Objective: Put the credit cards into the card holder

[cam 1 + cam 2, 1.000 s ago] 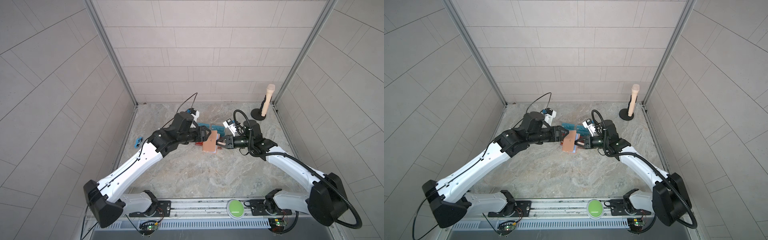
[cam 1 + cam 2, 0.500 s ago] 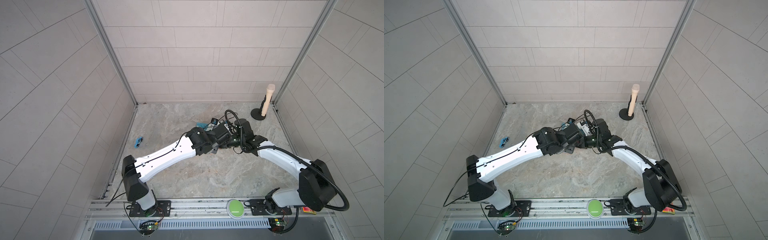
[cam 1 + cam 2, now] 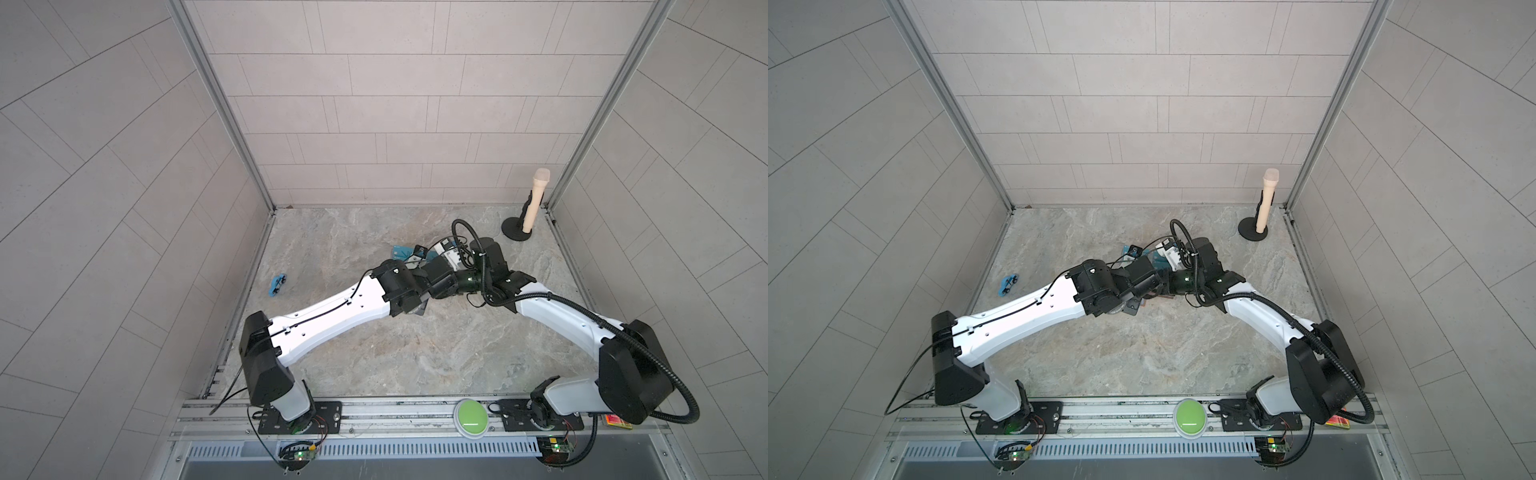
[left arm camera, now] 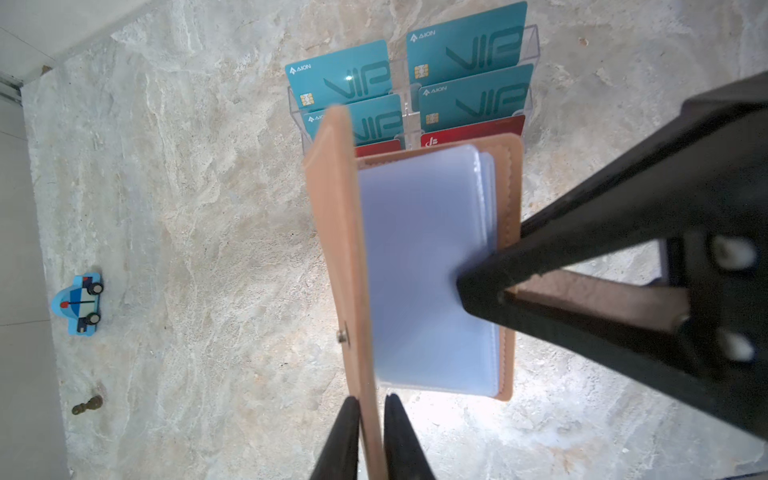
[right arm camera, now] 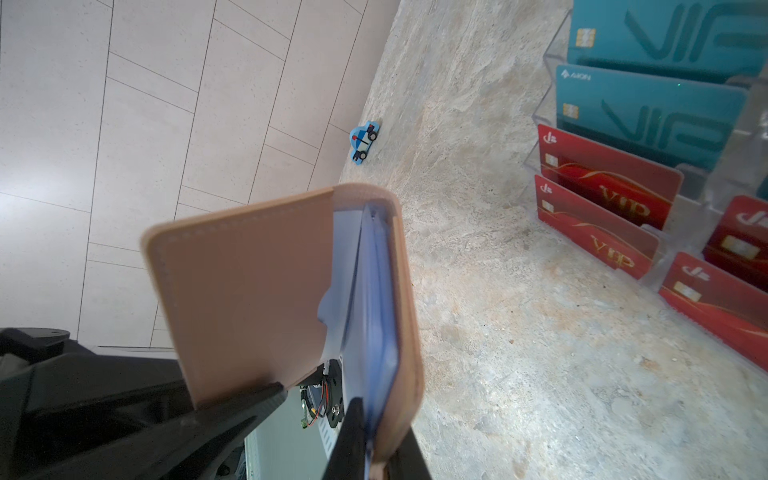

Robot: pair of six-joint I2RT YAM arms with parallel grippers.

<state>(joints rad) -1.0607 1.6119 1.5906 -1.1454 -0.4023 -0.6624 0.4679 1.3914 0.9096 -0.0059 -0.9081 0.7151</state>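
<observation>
At the far left a small blue toy car (image 3: 277, 286) lies on the marbled floor (image 3: 415, 353) close to the side wall, well apart from everything else. The white left arm (image 3: 332, 316) reaches in from the front rail toward the middle. In the wrist view the left gripper (image 4: 372, 405) is closed on the lower edge of the card holder (image 4: 509, 187): its two thin black fingers pinch the tan flap (image 4: 338, 232), which stands out edge-on with a small metal snap (image 4: 341, 336) on it. The card holder hangs open between the two arms, seemingly raised off the floor, with its pale-blue pockets (image 4: 419, 249) facing the left wrist camera. In both top views it is almost wholly hidden under the two wrists. From the other side the right gripper (image 5: 380, 440) is clamped on the back cover together with the stack of pockets. Just behind the card holder, and not touching it, the cards stand upright in a clear tiered stand (image 5: 690, 178): teal cards (image 4: 465, 45) in the rear tiers and red cards (image 5: 602, 195) in the front ones. Farther right, near the back corner, a beige microphone (image 3: 536, 199) stands upright on a round black base. A green button (image 3: 470, 417) sits on the front rail.
</observation>
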